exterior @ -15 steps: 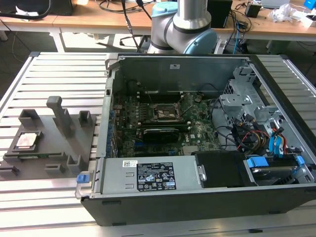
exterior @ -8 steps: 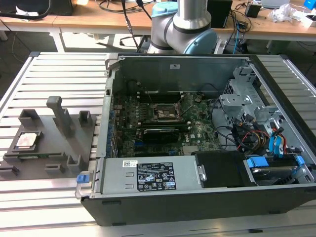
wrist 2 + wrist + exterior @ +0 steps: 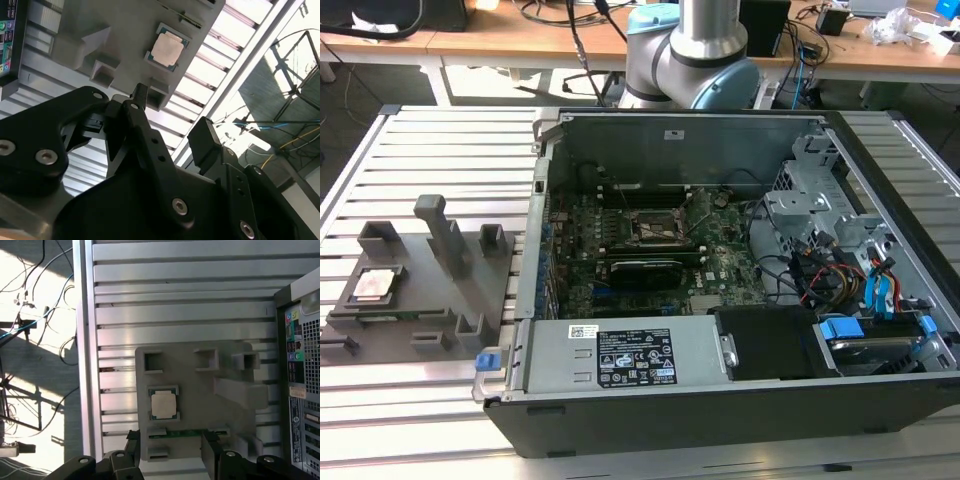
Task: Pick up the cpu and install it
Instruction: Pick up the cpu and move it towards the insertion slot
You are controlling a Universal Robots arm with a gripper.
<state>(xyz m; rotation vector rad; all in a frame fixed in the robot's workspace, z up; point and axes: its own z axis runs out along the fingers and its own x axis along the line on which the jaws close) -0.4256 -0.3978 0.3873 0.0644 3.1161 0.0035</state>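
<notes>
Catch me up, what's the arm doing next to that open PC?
In the first wrist view, the arm's claw hovers open and empty over the grey fixture plate, close to the cpu. The cpu lies flat in its nest on that plate, not yet picked up. The plate rests on the slatted table beside the open PC case, and the motherboard socket is inside that case.

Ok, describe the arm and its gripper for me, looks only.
The arm is a silvery-grey metal tube running into a rounded joint with pale blue caps. The gripper is matte black, built of angular linked plates with two blocky fingers, and dotted with round silver screw heads.
</notes>
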